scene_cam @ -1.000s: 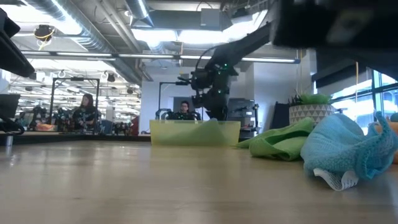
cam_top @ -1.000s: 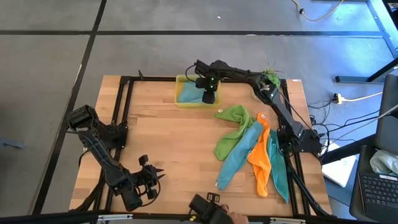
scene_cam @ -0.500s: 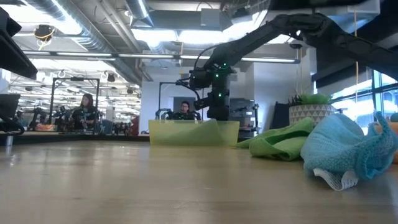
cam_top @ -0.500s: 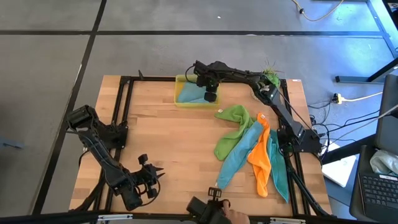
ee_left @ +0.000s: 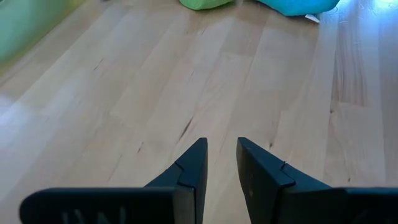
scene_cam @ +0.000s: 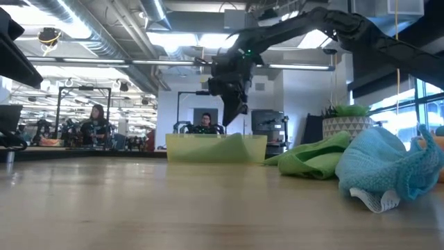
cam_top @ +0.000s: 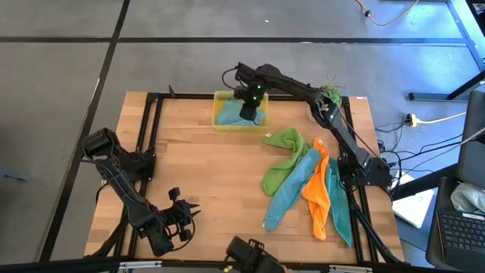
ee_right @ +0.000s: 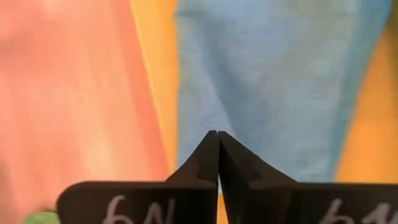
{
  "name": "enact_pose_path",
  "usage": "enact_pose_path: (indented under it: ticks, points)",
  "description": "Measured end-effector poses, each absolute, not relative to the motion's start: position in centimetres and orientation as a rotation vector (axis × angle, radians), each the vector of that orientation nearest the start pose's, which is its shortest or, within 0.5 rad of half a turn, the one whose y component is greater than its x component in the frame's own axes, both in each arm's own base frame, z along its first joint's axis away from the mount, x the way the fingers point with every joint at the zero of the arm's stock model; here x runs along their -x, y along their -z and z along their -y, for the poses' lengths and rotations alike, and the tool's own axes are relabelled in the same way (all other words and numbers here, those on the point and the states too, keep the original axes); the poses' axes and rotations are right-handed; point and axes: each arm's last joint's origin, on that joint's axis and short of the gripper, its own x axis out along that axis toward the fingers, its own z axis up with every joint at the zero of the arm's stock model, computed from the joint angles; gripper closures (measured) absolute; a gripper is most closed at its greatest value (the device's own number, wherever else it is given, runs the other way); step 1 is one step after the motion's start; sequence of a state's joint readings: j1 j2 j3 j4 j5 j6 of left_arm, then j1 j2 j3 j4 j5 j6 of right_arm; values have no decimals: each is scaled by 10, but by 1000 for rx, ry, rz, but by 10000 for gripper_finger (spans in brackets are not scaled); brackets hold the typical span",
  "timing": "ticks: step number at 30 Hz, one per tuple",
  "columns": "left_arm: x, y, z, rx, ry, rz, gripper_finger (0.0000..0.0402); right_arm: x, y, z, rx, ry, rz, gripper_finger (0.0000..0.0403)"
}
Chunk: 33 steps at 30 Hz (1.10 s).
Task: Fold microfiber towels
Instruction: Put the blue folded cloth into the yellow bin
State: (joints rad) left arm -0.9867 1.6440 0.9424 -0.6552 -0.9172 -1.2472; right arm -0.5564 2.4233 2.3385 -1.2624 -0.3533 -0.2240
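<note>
Item 1: my right gripper, reached out over the yellow tray at the table's far edge. Fingers pressed tight together, tips meeting, nothing pinched between them; it hangs above the tray in the low view.

Item 2: light blue towel, lying inside the yellow tray, directly below my right gripper; in the right wrist view its cloth fills the space ahead of the closed tips.

Item 3: my left gripper, waiting near the table's front left corner over bare wood. Fingers held a little apart, empty.

Item 4: loose towels on the right half of the table, overlapping in a heap: lime green towel nearest the tray, teal towel beneath it, orange towel beside that, second teal towel at the right edge
</note>
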Motion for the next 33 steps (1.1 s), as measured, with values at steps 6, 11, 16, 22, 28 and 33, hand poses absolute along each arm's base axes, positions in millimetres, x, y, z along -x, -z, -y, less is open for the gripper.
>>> enact_pose_path:
  ticks: [6, 11, 16, 22, 28, 33]
  points:
    - [-176, -171, 224, 92, -390, -635, 324, -411, -191, 255, -472, 78, -1300, 394]
    - [-175, -171, 224, 75, -388, -639, 324, -403, -169, 261, -511, 90, -1327, 394]
    - [-176, -171, 220, 32, -400, -644, 324, -398, -157, 263, -504, 111, -1358, 394]
    - [-178, -170, 215, 4, -425, -656, 324, -393, -150, 266, -398, 203, -1442, 393]
    - [-178, -170, 213, -14, -435, -662, 324, -394, -150, 269, -354, 241, -1437, 393]
    - [-177, -170, 213, -19, -436, -663, 324, -393, -150, 274, -225, 374, -1487, 393]
